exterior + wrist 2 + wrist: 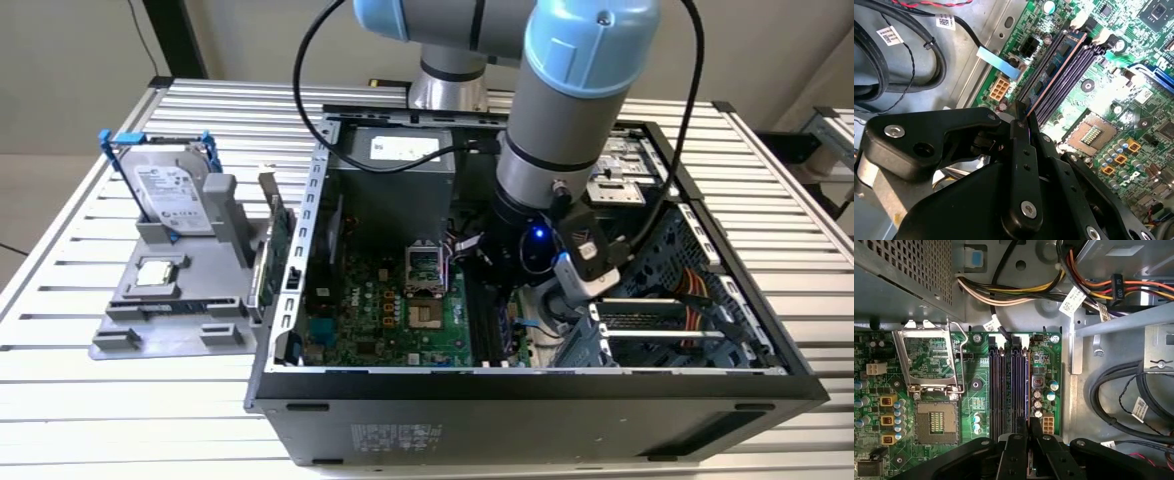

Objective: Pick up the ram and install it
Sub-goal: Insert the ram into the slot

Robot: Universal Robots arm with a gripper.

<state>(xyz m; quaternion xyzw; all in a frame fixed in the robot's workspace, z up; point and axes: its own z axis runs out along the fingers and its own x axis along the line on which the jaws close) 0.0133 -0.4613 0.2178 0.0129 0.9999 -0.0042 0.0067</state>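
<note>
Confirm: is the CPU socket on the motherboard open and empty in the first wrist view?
Yes. The CPU socket shows bare contacts with no chip in it, and its metal retention frame is flipped up beside it.

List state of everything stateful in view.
ram: standing in the memory slot nearest the board edge; seating unclear
gripper: shut on the ram's middle
other memory slots: empty
CPU socket: empty, retention frame lifted
computer case: side open
hard drive: upright in gray holder, outside the case
CPU chip: flat on the holder
</note>
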